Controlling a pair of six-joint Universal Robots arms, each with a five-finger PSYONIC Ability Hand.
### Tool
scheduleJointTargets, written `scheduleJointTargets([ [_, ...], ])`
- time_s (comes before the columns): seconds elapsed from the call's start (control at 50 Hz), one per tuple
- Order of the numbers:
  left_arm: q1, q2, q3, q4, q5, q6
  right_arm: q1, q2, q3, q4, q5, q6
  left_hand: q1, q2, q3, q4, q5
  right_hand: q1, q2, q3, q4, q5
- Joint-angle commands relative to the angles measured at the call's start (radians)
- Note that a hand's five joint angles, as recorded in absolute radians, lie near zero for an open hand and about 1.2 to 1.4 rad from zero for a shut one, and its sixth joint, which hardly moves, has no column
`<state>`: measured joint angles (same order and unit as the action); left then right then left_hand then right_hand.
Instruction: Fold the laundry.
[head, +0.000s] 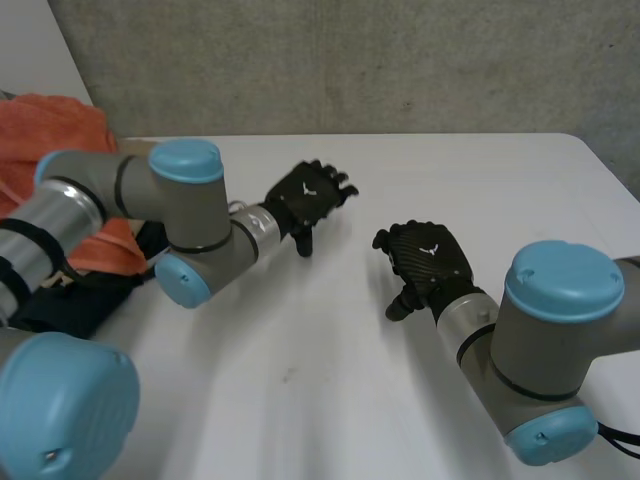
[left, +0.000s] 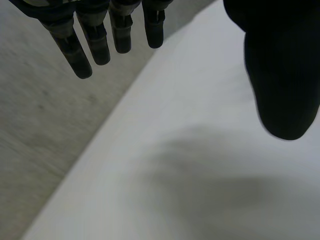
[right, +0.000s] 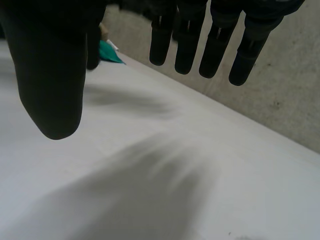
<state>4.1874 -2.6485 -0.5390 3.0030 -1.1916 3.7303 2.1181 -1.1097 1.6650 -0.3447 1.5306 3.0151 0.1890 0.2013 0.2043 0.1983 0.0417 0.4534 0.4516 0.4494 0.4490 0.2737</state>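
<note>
Over the bare middle of the white rectangular table: left hand, back upward, pointing toward the far edge. In left wrist view, fingers straight and slightly spread, thumb well apart from them, nothing between them. Released, empty. Past the fingertips, the table's edge and a grey speckled surface beyond it.

On the robot's right, also over bare tabletop: right hand, near the left hand but not touching it. In right wrist view, fingers straight, thumb set off to one side, plain tabletop under the palm. Released, empty.

Laundry: crumpled orange cloth at the table's left side, behind the left arm and partly hidden by it. Dark, nearly black cloth just beside the orange one, under the left arm's elbow, nearer the robot. Orange one bunched; lay of the dark one unclear. Both well apart from either hand.

Small teal patch at the table's far edge, past the right thumb in right wrist view. Cloth or not: cannot tell.
</note>
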Motion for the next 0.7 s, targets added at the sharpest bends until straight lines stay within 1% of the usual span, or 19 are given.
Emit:
scheduleJointTargets([
  [0.02,-0.007,0.166,-0.185,0.235,-0.072,-0.012,0.014,-0.019,-0.031,0.067,0.046,0.028,-0.015,-0.027,-0.03,-0.024,-0.042,-0.187,-0.185,-0.183,-0.183,-0.182],
  [0.08,-0.004,0.228,-0.243,0.281,-0.109,-0.016,0.014,-0.024,-0.031,0.056,0.059,0.028,0.03,0.018,0.015,0.021,0.003,-0.241,-0.239,-0.237,-0.236,-0.235],
  [0.1,0.003,0.267,-0.269,0.292,-0.135,-0.017,0.016,-0.03,-0.033,0.05,0.063,0.028,0.027,0.015,0.012,0.018,0.0,-0.279,-0.277,-0.275,-0.274,-0.274],
  [0.14,0.02,0.307,-0.285,0.289,-0.172,-0.015,0.014,-0.036,-0.034,0.047,0.065,0.027,-0.015,-0.027,-0.03,-0.024,-0.042,-0.279,-0.277,-0.275,-0.274,-0.274],
  [0.2,0.08,0.369,-0.274,0.235,-0.281,-0.012,0.013,-0.036,-0.037,0.049,0.059,0.012,-0.015,-0.027,-0.03,-0.024,-0.042,-0.279,-0.277,-0.275,-0.274,-0.274],
  [0.26,0.132,0.392,-0.25,0.166,-0.345,-0.015,0.016,-0.033,-0.039,0.05,0.052,-0.005,-0.015,-0.027,-0.03,-0.024,-0.042,-0.279,-0.277,-0.275,-0.274,-0.274],
  [0.28,0.173,0.401,-0.231,0.118,-0.374,-0.018,0.016,-0.03,-0.039,0.052,0.048,-0.015,-0.015,-0.027,-0.03,-0.024,-0.042,-0.279,-0.277,-0.275,-0.274,-0.274],
  [0.34,0.235,0.407,-0.213,0.053,-0.39,-0.018,0.022,-0.024,-0.039,0.056,0.036,-0.03,-0.015,-0.027,-0.03,-0.024,-0.042,-0.279,-0.277,-0.275,-0.274,-0.274],
  [0.36,0.273,0.409,-0.208,0.025,-0.39,-0.013,0.026,-0.016,-0.041,0.059,0.028,-0.039,-0.015,-0.027,-0.03,-0.024,-0.042,-0.279,-0.277,-0.275,-0.274,-0.274],
  [0.38,0.293,0.41,-0.208,0.014,-0.391,-0.012,0.028,-0.012,-0.042,0.062,0.026,-0.044,-0.015,-0.027,-0.03,-0.024,-0.042,-0.279,-0.277,-0.275,-0.274,-0.274],
  [0.42,0.327,0.412,-0.214,0.002,-0.391,-0.009,0.031,-0.005,-0.044,0.065,0.022,-0.05,-0.015,-0.027,-0.03,-0.024,-0.042,-0.279,-0.277,-0.275,-0.274,-0.274],
  [0.44,0.358,0.414,-0.225,0.002,-0.393,-0.001,0.034,0.001,-0.045,0.069,0.02,-0.054,-0.015,-0.027,-0.03,-0.024,-0.042,-0.279,-0.277,-0.275,-0.274,-0.274],
  [0.5,0.398,0.414,-0.254,0.013,-0.391,0.035,0.039,0.011,-0.047,0.073,0.02,-0.061,-0.015,-0.027,-0.03,-0.024,-0.042,-0.279,-0.277,-0.275,-0.274,-0.274],
  [0.52,0.422,0.41,-0.274,0.031,-0.39,0.077,0.04,0.017,-0.047,0.075,0.02,-0.062,-0.015,-0.027,-0.03,-0.024,-0.042,-0.279,-0.277,-0.275,-0.274,-0.274],
  [0.58,0.456,0.403,-0.303,0.091,-0.384,0.16,0.042,0.024,-0.047,0.076,0.017,-0.068,-0.015,-0.027,-0.03,-0.024,-0.042,-0.279,-0.277,-0.275,-0.274,-0.274],
  [0.6,0.473,0.391,-0.321,0.138,-0.378,0.216,0.043,0.03,-0.047,0.076,0.016,-0.074,-0.015,-0.027,-0.03,-0.024,-0.042,-0.279,-0.277,-0.275,-0.274,-0.274],
  [0.66,0.502,0.34,-0.345,0.223,-0.361,0.311,0.045,0.037,-0.048,0.076,0.014,-0.084,-0.015,-0.027,-0.03,-0.024,-0.042,-0.279,-0.277,-0.275,-0.274,-0.274],
  [0.7,0.514,0.311,-0.348,0.255,-0.35,0.345,0.048,0.041,-0.05,0.076,0.013,-0.088,-0.015,-0.027,-0.03,-0.024,-0.042,-0.279,-0.277,-0.275,-0.274,-0.274],
])
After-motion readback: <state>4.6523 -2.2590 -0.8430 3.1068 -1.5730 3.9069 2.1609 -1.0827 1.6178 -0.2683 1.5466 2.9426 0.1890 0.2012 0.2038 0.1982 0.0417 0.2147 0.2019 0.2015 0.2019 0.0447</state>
